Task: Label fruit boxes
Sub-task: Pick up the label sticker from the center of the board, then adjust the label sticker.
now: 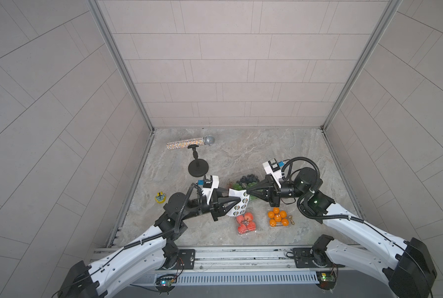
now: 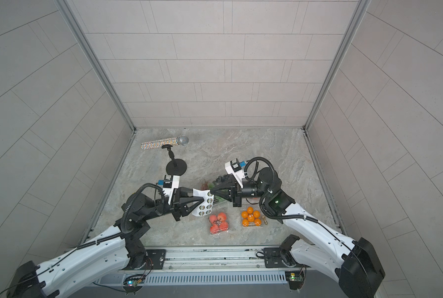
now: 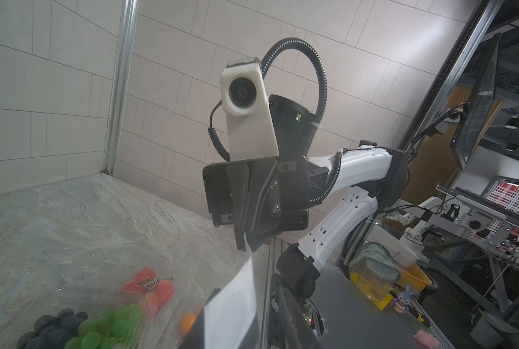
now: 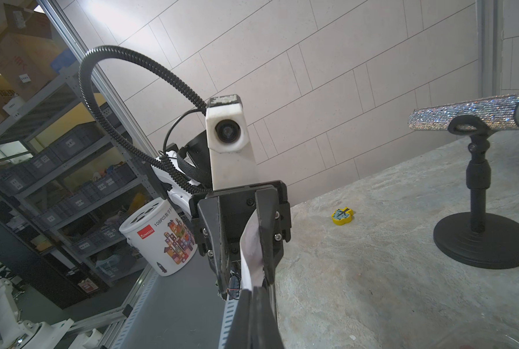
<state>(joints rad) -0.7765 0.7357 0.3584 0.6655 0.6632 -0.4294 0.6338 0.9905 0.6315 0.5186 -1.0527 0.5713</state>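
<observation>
A white sticker sheet (image 1: 237,205) hangs in the air between both grippers. My right gripper (image 1: 247,193) is shut on its far edge, and the right wrist view shows the paper pinched at its tips (image 4: 253,290). My left gripper (image 1: 237,196) stands open, with the sheet (image 4: 252,247) lying between its fingers against one of them. Below the sheet, the large fruit box of grapes and blueberries (image 1: 246,180) is partly hidden. Nearer the front stand a red fruit box (image 1: 246,223) and an orange box (image 1: 278,218). Another red fruit box (image 3: 149,287) lies beside the grapes (image 3: 101,326).
A glittery microphone (image 1: 189,143) rests on a black stand with a round base (image 1: 198,168) at the back left. A small yellow toy (image 1: 160,198) lies by the left wall. A small golden object (image 1: 291,221) sits next to the orange box. A metal rail (image 1: 228,255) runs along the front.
</observation>
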